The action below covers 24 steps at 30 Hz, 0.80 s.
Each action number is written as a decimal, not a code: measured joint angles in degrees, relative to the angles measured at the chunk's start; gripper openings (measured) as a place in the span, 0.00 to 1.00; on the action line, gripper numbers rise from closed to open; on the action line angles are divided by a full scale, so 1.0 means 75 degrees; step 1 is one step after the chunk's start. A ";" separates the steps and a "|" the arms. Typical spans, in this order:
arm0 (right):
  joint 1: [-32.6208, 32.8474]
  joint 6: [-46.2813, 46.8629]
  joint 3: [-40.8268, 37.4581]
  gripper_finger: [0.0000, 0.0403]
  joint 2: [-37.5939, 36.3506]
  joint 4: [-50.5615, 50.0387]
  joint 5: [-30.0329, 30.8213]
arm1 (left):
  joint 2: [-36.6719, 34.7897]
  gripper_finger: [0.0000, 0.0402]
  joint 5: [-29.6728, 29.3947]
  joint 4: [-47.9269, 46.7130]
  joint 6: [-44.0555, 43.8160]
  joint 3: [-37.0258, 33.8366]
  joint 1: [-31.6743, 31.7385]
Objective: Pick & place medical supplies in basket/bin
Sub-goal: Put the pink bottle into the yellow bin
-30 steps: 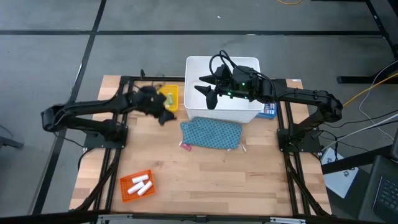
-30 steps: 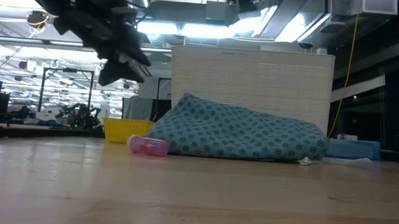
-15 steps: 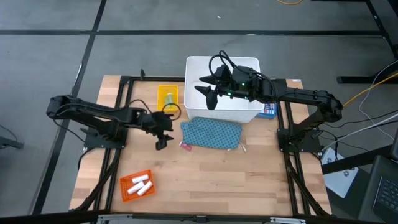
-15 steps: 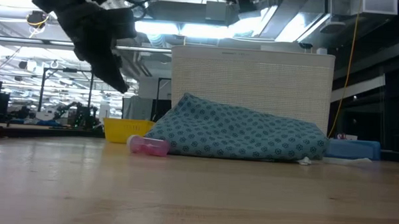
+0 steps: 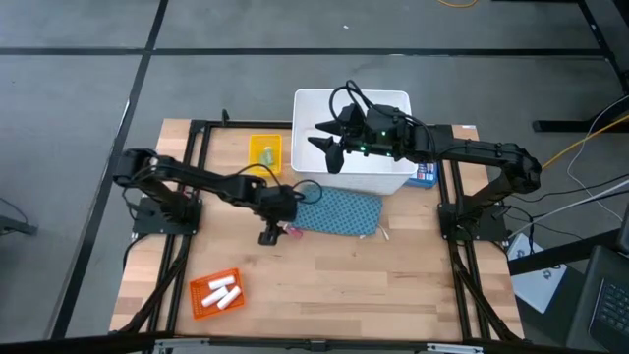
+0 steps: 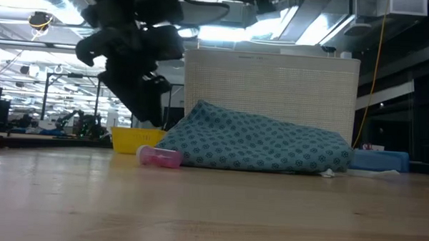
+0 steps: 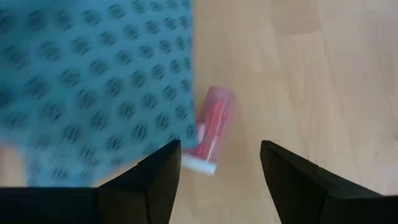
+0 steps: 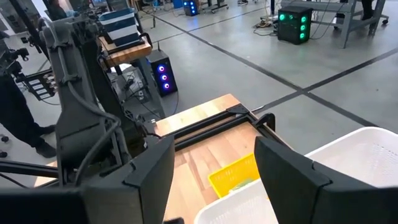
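Robotics lab or workshop hall, large and open. Grey concrete floor (image 5: 79, 88) marked with dark lines around a wooden table (image 5: 324, 285) on a black metal frame. Ceiling of exposed ducts and strip lights (image 6: 203, 31). Benches with other robot arms (image 6: 78, 119) in the background. Computer tower with lit blue rings (image 8: 163, 76), green-lit equipment (image 8: 292, 15), yellow cable (image 5: 580, 147) across the floor.

1. Three small white cylindrical rolls (image 5: 225, 292)
2. One teal patterned cloth pouch (image 5: 337, 211)
3. One tiny pink-red tube (image 7: 209, 127)
4. One tiny pale green piece (image 5: 265, 155)
5. One deep white plastic bin (image 5: 393, 173)
6. Two shallow trays: orange (image 5: 200, 297), yellow (image 5: 272, 146)
7. One blue printed box (image 5: 425, 175)
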 joint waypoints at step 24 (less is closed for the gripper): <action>0.0146 -0.0081 0.0000 0.56 0.0000 -0.0397 -0.0009 | 0.1310 0.47 0.0040 -0.0892 0.0657 0.0411 0.0003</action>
